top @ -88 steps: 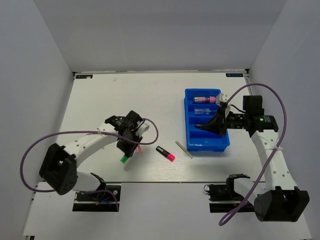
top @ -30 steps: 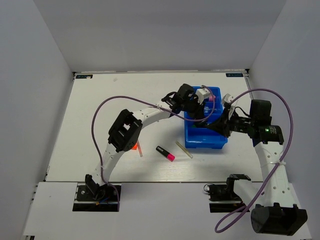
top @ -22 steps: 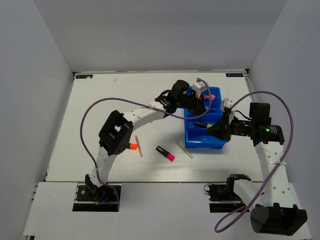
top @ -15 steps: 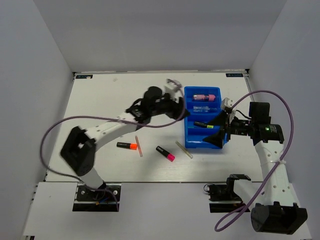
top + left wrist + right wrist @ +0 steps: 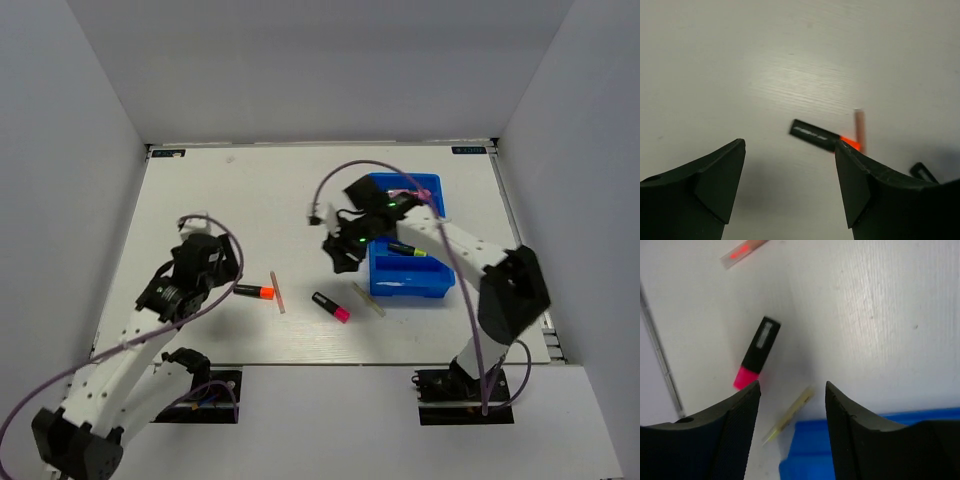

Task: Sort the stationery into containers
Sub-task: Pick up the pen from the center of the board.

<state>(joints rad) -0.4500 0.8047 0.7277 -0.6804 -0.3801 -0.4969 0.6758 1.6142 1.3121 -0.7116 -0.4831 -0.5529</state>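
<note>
— Where are the loose pieces lying?

— Out on the table (image 5: 200, 190), in a row across the lower middle of the overhead view. The orange-ended highlighter (image 5: 254, 291) is leftmost, with a thin stick (image 5: 279, 291) just beside its coloured end. Then comes the pink-ended highlighter (image 5: 330, 307), then a pale stick (image 5: 368, 299) by the lower left corner of the blue tray (image 5: 440, 280). A yellow-ended highlighter (image 5: 407, 249) already lies in a middle compartment.

— And the grippers?

— Both empty. The left gripper (image 5: 790, 150) has its fingers spread wide, and the orange one lies mid-frame in its wrist view, ahead of the tips. The right gripper (image 5: 790, 390) is spread too, hanging over the table left of the tray, with the pink one in the upper left of its view.

— How would they handle, do you reckon?

— The highlighters look light, stiff and smooth-sided. I'd pinch across the black barrel near its middle, jaws square to its length, so it doesn't swing or squirt out. The sticks worry me more. They're so thin and flat to the table that fingers may slide over them. The left one also sits close enough to the orange end to get nudged or caught in the same squeeze.

— Fragile?

— I can't tell what the sticks are made of, so I'd go gently.
</note>
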